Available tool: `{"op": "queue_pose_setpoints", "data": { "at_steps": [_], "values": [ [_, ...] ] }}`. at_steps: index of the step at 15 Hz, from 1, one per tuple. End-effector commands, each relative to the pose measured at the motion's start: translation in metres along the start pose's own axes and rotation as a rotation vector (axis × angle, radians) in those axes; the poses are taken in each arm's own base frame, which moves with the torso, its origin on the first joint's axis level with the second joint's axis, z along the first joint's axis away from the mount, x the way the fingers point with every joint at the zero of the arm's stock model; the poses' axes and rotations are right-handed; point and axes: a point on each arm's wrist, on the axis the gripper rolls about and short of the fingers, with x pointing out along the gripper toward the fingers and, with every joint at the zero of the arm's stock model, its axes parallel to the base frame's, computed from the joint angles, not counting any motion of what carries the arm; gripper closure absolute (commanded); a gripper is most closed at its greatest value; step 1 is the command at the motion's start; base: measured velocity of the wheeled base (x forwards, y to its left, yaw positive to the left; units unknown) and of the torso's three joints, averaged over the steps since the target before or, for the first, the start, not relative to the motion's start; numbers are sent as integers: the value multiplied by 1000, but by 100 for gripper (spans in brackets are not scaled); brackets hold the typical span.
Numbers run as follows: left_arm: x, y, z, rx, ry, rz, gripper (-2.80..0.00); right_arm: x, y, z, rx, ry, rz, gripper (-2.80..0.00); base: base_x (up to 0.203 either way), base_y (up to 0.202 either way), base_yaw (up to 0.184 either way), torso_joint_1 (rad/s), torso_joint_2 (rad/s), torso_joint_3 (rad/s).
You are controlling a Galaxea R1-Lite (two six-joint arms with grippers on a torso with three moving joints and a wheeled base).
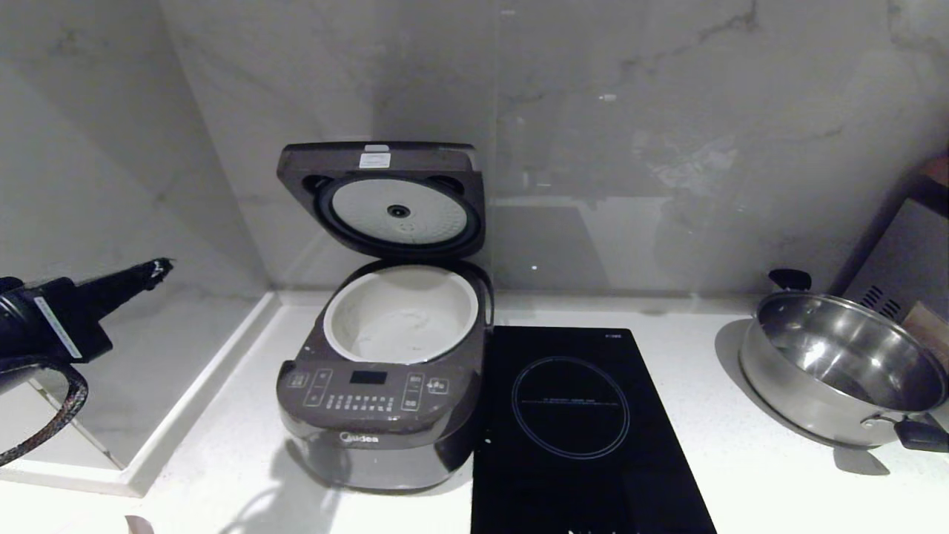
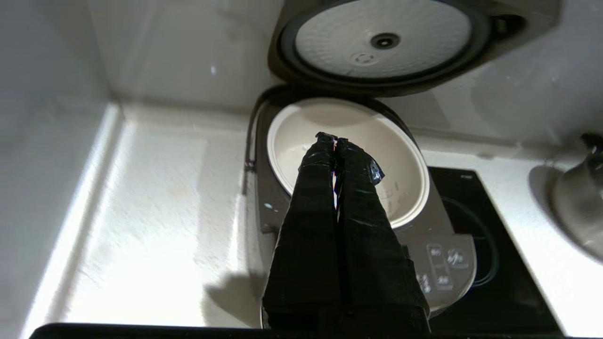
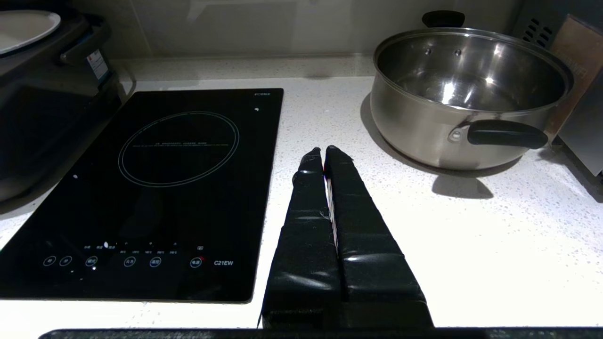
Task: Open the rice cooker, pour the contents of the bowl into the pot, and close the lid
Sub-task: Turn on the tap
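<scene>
The dark grey-brown rice cooker stands on the white counter with its lid swung up against the wall, silver-white inner plate facing me. The white pot inside lies uncovered. My left gripper hovers in the air well to the left of the cooker, shut with nothing between its fingers; in the left wrist view the gripper points toward the pot under the raised lid. My right gripper is shut and empty above the counter, between the cooktop and the steel pan. The bowl is out of view.
A black induction cooktop lies right of the cooker. A steel pan with black handles sits at the far right, with a dark appliance behind it. Bare white counter with a raised edge along the wall lies left of the cooker. Marble walls close the corner.
</scene>
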Motion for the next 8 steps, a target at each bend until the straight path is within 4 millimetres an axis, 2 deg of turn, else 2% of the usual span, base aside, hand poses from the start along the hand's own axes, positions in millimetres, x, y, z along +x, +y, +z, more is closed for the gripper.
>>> {"op": "queue_pose_setpoints", "data": {
  "at_steps": [1, 4, 8],
  "values": [
    [-17, -5, 0, 42, -43, -18, 0, 0, 0, 0, 0, 0, 0, 0, 0, 0, 0, 0, 0, 0],
    [-38, -9, -6, 81, -55, -31, 0, 0, 0, 0, 1, -1, 0, 0, 0, 0, 0, 0, 0, 0],
    [-52, -7, -25, 91, -45, -7, 0, 0, 0, 0, 1, -1, 0, 0, 0, 0, 0, 0, 0, 0]
  ]
}}
